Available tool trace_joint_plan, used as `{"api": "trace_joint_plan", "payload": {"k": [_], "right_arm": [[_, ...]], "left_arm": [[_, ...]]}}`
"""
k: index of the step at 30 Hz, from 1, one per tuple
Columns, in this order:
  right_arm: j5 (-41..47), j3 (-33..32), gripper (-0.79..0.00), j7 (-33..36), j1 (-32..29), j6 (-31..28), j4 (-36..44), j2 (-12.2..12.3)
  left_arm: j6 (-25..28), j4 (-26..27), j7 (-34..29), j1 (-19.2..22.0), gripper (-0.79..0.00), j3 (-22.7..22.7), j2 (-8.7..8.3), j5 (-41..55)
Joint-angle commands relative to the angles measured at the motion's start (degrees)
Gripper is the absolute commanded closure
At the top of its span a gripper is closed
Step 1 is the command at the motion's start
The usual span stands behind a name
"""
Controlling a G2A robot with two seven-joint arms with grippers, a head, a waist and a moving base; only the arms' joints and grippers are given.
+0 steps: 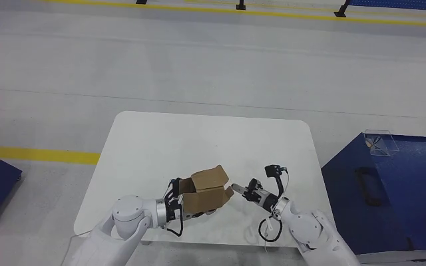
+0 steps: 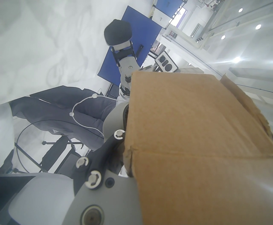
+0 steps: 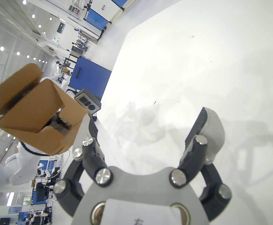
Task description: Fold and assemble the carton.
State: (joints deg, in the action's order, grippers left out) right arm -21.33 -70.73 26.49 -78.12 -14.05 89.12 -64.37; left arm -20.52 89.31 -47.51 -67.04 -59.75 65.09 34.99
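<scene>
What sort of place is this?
Probably a large factory-style hall or robotics lab: beyond the white table and carton, yellow floor lines, blue partition panels, rows of ceiling lights.

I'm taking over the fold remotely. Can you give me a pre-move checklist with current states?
1. The left gripper holds the carton: ok.
2. The right gripper is open: ok.
3. The right gripper is close beside the carton: ok.
4. The carton is folded shut: not ok, a flap stands open.
5. The end of the carton at the left gripper is closed: cannot tell.
</scene>
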Motion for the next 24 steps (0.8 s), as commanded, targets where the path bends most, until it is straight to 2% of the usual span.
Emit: {"api": "trace_joint_plan", "payload": {"k": [1,4,7,15,24], "right_arm": [[-0.6,0.6,-0.785,0.4,0.4,0.7,-0.5,-0.1],[0.4,1.8,-0.785,2.2,0.8,0.9,-1.2,-0.3],[3.4,2.8,-0.785,4.1,0.8,-1.2,-0.8,-0.5],[11.7,1.2,-0.785,5.6,1.0,-5.0,-0.3,-0.5],[11.6,1.0,-0.785,6.4,1.7,-4.6,0.9,-0.4]], "left_arm": [[0.0,0.0,0.1,0.1,0.0,0.0,0.02,0.1],[-0.1,0.0,0.4,0.2,0.0,0.2,0.08,0.2],[-0.3,-0.1,0.7,0.4,0.0,0.4,0.15,0.3],[-0.5,-0.6,1.1,1.1,0.0,1.5,0.46,0.4],[-0.5,-0.7,1.2,1.3,0.0,1.9,0.58,0.5]]}}
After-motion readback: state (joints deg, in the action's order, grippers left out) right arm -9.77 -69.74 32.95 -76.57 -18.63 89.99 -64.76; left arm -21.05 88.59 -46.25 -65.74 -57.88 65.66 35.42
